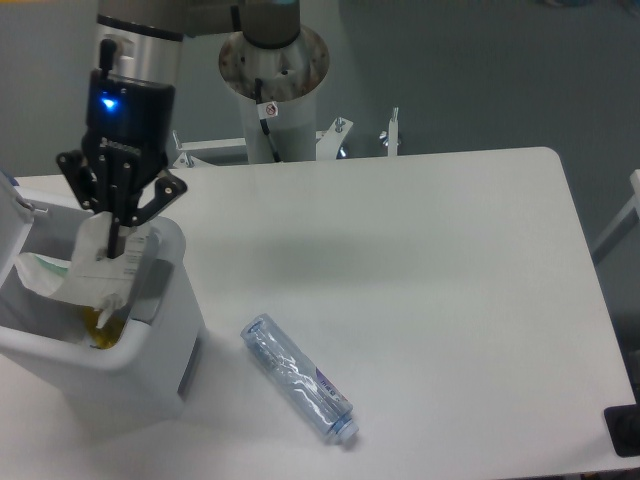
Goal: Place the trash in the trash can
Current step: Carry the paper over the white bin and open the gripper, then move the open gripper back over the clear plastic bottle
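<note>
A clear plastic water bottle lies on its side on the white table, cap toward the front right. The white trash can stands at the front left with its lid swung open. My gripper hangs over the can's open top, shut on a white foil-like packet with dark print. The packet dangles into the opening, its lower end just above something yellow at the bottom of the can.
The arm's base column stands behind the table's back edge, with metal brackets beside it. A dark object sits at the front right corner of the table.
</note>
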`<state>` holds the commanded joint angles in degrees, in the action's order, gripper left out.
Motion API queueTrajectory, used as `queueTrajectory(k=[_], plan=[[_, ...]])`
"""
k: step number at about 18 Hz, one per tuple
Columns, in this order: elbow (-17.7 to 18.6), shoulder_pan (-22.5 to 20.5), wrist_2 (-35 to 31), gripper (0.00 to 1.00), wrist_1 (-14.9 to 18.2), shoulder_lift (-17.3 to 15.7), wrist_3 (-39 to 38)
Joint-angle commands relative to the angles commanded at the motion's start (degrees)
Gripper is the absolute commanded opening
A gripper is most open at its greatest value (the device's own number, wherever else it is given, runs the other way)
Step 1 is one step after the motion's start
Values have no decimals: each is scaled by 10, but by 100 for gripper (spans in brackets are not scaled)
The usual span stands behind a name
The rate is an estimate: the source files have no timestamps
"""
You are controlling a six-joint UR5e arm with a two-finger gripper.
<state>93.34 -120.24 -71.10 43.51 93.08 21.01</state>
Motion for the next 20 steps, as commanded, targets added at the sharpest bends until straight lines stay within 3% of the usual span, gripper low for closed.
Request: queueTrajectory(k=[4, 10, 11, 14, 20], plan=[[4, 0, 0, 75, 0, 4, -8], [2, -11, -1, 76, -1, 9, -62], [2, -24, -1, 76, -1, 10, -77], [2, -60, -1, 98, -1, 26, -103], [0, -151, 2, 100, -1, 70, -152]])
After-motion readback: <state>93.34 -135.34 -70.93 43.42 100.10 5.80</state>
